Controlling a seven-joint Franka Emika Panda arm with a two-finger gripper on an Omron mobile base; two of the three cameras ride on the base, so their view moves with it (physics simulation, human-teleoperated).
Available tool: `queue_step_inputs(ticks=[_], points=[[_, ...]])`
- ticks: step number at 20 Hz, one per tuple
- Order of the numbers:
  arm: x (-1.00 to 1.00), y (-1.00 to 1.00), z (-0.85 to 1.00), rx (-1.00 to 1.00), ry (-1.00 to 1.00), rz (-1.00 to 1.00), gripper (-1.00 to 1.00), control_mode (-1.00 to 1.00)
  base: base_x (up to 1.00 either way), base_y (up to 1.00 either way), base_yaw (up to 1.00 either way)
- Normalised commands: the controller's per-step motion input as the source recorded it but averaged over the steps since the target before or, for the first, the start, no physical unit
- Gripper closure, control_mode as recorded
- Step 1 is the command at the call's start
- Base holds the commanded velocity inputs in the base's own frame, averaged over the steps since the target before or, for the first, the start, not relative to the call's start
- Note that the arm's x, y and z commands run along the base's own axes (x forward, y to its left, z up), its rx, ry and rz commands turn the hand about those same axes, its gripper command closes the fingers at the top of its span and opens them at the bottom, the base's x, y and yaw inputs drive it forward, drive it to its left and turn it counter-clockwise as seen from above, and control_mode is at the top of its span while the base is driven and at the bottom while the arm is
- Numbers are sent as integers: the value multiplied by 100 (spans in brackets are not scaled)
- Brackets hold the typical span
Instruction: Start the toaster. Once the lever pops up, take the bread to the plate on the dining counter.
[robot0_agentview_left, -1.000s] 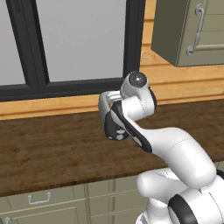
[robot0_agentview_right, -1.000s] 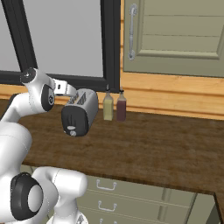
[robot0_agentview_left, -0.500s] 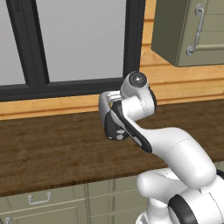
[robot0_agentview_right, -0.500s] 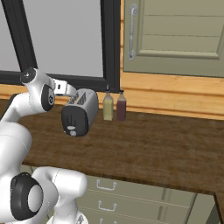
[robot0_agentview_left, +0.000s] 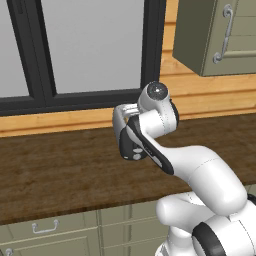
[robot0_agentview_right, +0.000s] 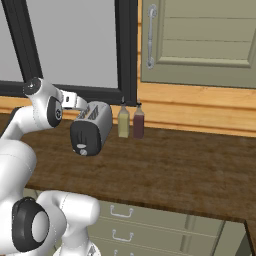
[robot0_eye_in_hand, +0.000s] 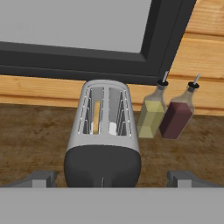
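The chrome toaster (robot0_eye_in_hand: 104, 131) stands on the dark wood worktop under the window, also visible as the toaster (robot0_agentview_right: 92, 127) and, mostly behind my arm, the toaster (robot0_agentview_left: 131, 146). A tan bread slice (robot0_eye_in_hand: 96, 117) sits low in its left slot. The black end face (robot0_eye_in_hand: 103, 166) points toward me, and I cannot make out the lever tab on it. My gripper (robot0_eye_in_hand: 112, 179) hovers just above and in front of that end, open, with its fingertips (robot0_eye_in_hand: 41, 178) wide on either side and touching nothing. The hand (robot0_agentview_right: 74, 101) hangs by the toaster's top. The plate and dining counter are out of view.
Two bottles stand right of the toaster against the wooden wall strip, one yellowish (robot0_eye_in_hand: 151, 114) and one dark red (robot0_eye_in_hand: 177, 114). A black window frame (robot0_agentview_right: 127, 50) runs behind. An olive wall cabinet (robot0_agentview_right: 200, 40) hangs at upper right. Olive drawers (robot0_agentview_right: 150, 220) sit below the worktop.
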Motion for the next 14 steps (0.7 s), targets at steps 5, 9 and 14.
queue_step_inputs(ticks=[5, 9, 14], points=[[0, 0, 0, 0, 0, 0, -100, -100, 0, 0, 0], [0, 0, 0, 0, 0, 0, -100, -100, 0, 0, 0], [0, 0, 0, 0, 0, 0, -100, -100, 0, 0, 0]])
